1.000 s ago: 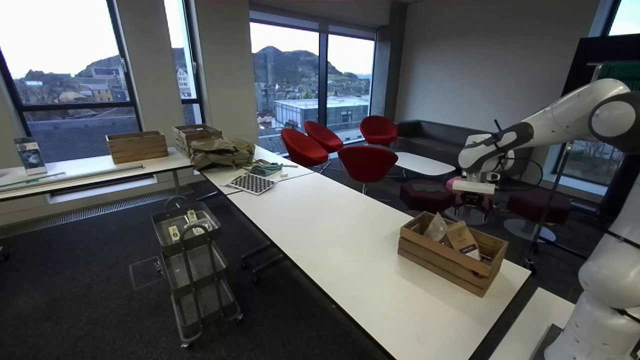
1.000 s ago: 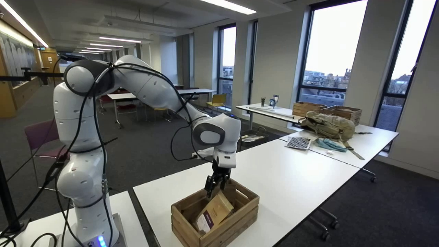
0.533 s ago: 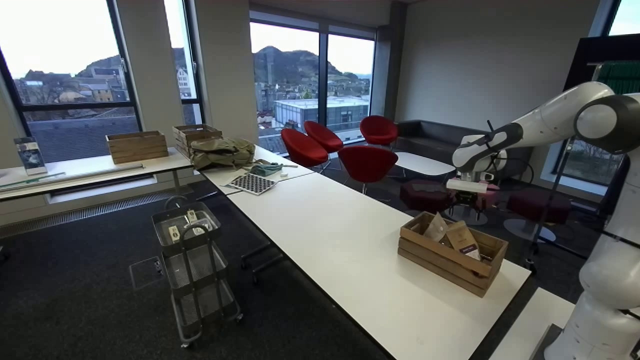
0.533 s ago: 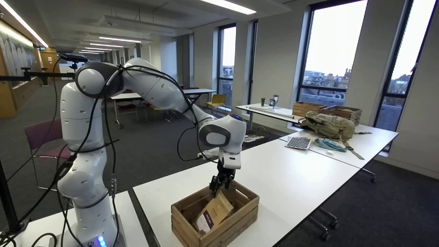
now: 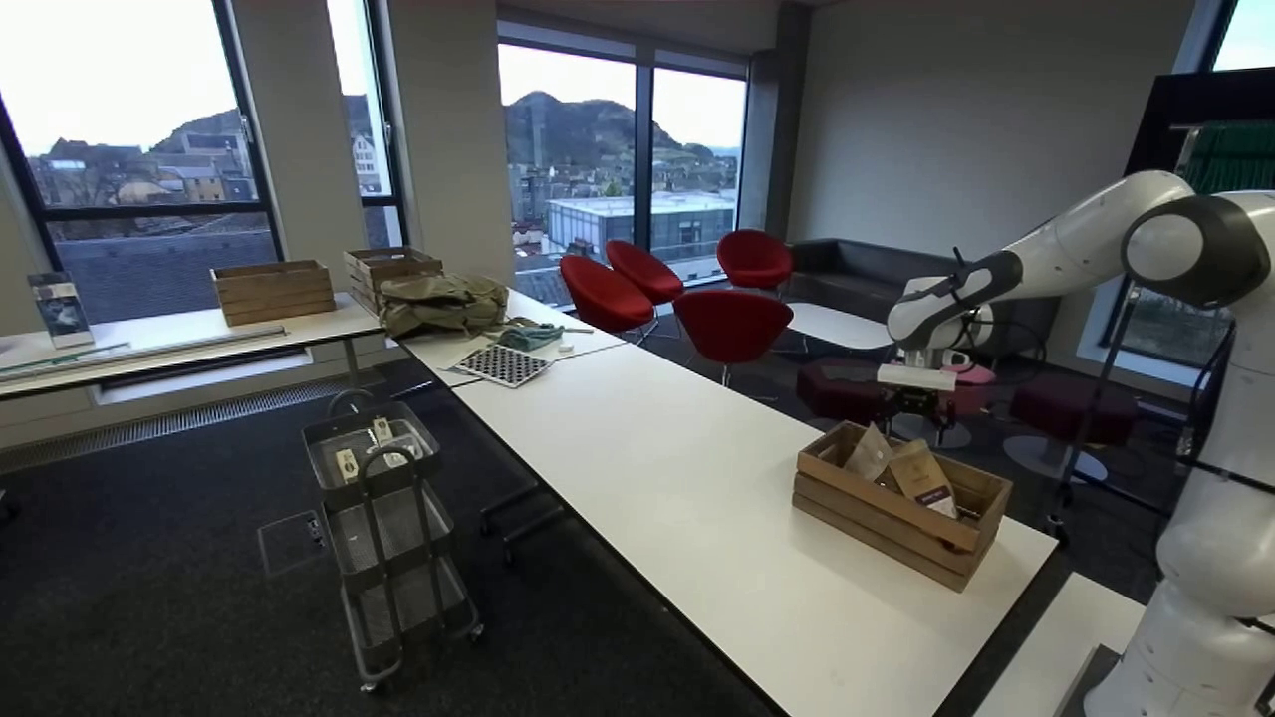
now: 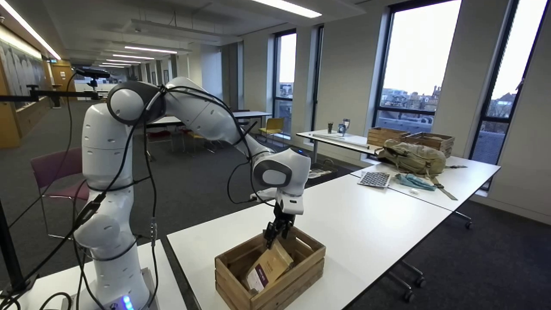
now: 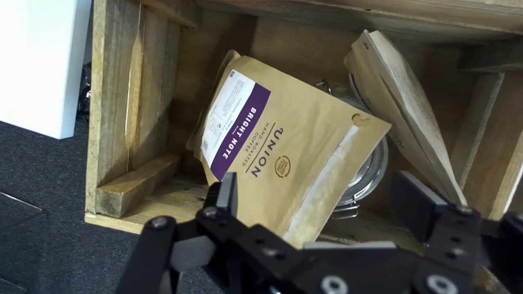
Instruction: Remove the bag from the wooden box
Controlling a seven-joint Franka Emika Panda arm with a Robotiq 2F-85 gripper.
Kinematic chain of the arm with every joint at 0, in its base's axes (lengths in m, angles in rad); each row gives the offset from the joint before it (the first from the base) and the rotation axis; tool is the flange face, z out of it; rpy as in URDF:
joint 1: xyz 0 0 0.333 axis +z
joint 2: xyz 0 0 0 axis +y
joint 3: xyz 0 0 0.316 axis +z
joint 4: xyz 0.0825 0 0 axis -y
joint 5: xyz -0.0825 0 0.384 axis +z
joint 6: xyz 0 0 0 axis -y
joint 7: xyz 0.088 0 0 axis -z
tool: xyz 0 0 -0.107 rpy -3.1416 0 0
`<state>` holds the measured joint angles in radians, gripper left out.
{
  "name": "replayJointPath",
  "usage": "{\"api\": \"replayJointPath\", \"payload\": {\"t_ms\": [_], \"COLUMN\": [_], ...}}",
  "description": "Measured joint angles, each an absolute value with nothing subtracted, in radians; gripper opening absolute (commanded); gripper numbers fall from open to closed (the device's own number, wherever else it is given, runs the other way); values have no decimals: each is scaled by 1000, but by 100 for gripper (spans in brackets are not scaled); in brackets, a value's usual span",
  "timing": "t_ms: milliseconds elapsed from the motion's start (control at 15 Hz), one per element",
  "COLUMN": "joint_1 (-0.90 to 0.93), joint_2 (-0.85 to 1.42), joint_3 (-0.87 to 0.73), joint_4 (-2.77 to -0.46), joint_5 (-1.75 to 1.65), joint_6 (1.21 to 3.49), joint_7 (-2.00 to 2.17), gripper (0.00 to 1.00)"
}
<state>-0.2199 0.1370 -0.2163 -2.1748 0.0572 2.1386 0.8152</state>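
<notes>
A black two-fingered tool [image 7: 320,194] is hanging with its fingers standing wide apart, and it is gripping nothing. Right below it, a tan-brown rectangular paper bag [image 7: 286,147] with a purple-and-white label is lying at a slant, partly hiding behind one finger; whether they are touching, I cannot tell from where I'm standing. A second tan-brown paper bag [image 7: 408,110] is leaning near the opposite finger, and a clear glass jar [image 7: 372,171] with a metal clasp is peeking out between the two bags. All three are sitting inside a low, light-brown slatted wooden box [image 5: 867,494], which is resting below the tool on a long white desk [image 5: 717,518]. Well beyond the tool, a crumpled teal cloth [image 6: 415,181] and an olive-green fabric backpack [image 6: 411,157] are lying, and two brown wooden crates [image 6: 387,136] are standing near the backpack.
</notes>
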Motion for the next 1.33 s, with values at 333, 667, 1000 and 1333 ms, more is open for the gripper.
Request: {"api": "replayJointPath", "payload": {"t_ms": [333, 667, 1000, 1333], "joint_1": [-220, -222, -225, -226], "joint_2": [181, 200, 200, 200], "joint_3": [-218, -232, -250, -265], "joint_4": [-2175, -2175, -2175, -2175], "joint_5": [57, 57, 57, 57], "joint_6": [2139, 2139, 2137, 2136], "joint_7": [814, 808, 736, 629], "gripper": [100, 100, 67, 29]}}
